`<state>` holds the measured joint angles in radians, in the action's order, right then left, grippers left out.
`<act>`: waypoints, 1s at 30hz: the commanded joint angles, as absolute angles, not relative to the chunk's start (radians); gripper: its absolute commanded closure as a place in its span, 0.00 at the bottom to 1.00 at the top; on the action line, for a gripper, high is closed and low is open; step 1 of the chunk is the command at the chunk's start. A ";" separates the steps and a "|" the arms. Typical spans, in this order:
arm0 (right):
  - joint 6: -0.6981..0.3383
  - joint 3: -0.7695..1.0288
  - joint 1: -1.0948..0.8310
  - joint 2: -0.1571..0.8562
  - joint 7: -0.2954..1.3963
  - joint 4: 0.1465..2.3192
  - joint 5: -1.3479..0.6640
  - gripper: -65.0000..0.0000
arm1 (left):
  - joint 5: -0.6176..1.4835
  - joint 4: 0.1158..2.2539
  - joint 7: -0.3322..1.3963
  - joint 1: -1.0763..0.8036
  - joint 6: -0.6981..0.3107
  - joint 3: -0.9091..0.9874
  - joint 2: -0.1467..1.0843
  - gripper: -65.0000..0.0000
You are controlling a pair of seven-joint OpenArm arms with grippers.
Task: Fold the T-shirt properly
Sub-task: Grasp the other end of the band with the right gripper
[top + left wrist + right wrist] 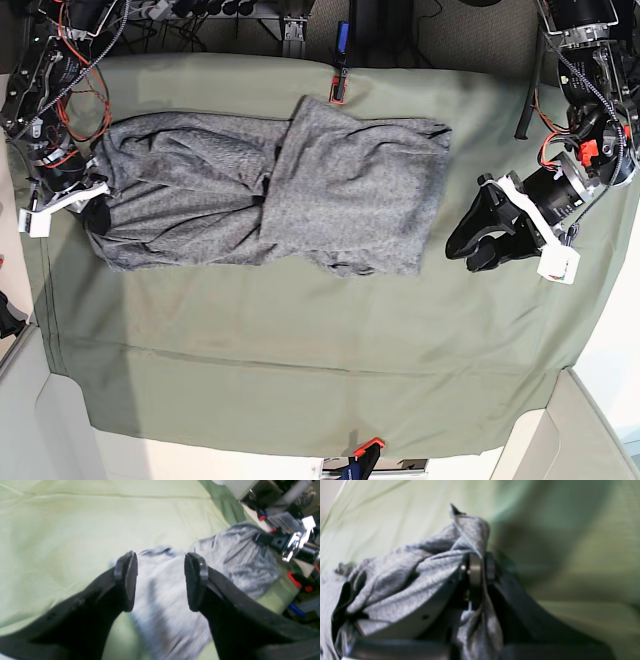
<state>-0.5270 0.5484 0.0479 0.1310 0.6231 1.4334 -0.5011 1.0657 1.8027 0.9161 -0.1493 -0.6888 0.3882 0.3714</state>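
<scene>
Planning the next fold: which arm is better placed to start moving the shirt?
The right. Its gripper is already shut on the shirt edge, while the left gripper hangs open over the green cloth, beside the shirt.

Work surface covered by olive-green cloth (300, 370), clipped at near and far edges by orange clamps (366, 446). Heather-grey T-shirt (300, 190) lies directly on cloth, bunched, toward the far side.
</scene>
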 commanded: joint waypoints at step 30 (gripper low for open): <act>-0.591 0.177 0.069 -0.109 0.818 1.515 -0.942 1.00 | 1.100 1.820 0.910 -0.139 -0.698 0.395 0.392 0.50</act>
